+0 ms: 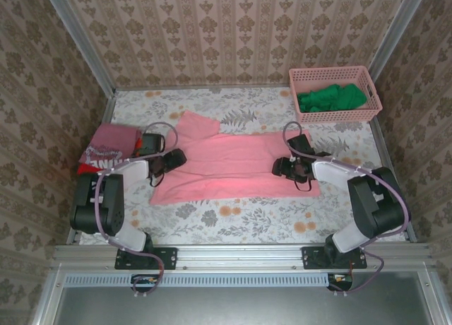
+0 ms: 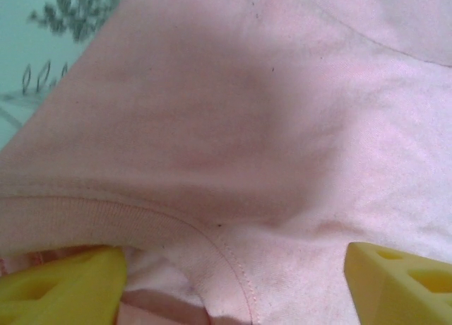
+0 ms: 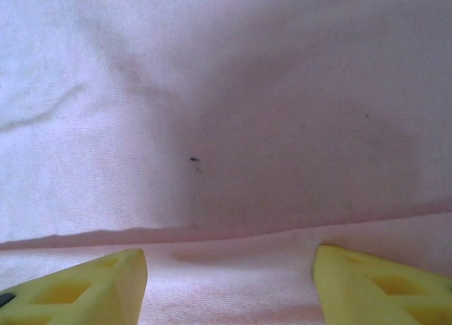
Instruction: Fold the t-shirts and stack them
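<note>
Salmon-pink t-shirt is the main thing here, spread flat across the middle of the worktop, with one short sleeve poking out toward the far left. The left jaws sit at its left end, and on the left wrist camera the two yellow fingertips stand wide apart with nothing pinched between them. A stitched, ribbed band of the shirt curves down between them, and the cloth looks bunched right up against the left-hand fingertip. The right jaws are down at the shirt's right end. Same deal there: yellow fingertips spread wide and released over smooth pink cloth, with a straight edge of fabric running across just ahead of them. Over at the left side of the worktop there's a small pile just beside the left arm – a dusty-red t-shirt with white lettering, and a bit of orange-red t-shirt peeking out from under it. The far right corner has a pink lattice basket with some green cloth in it, well apart from the pink shirt. The worktop has a floral cover, and patterned wallpaper rises behind it.
</note>
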